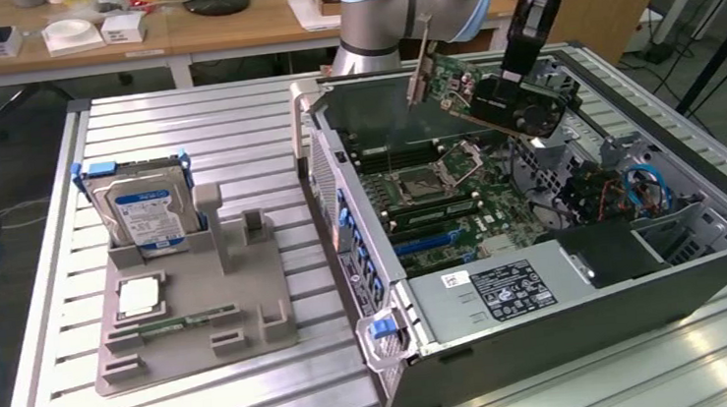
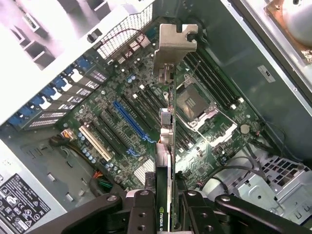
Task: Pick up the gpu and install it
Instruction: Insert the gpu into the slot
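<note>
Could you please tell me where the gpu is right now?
The gpu is held in the pincer above the open computer case, over the motherboard, toward the exterior view's right.

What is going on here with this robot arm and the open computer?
The arm's gripper holds the gpu, with its fingers closed on the end opposite the metal bracket. The card hangs tilted in the air over the open computer case, above the motherboard, and is not yet seated in any slot. On the exterior view's left, a hard drive stands in a grey holder on the table.
</note>
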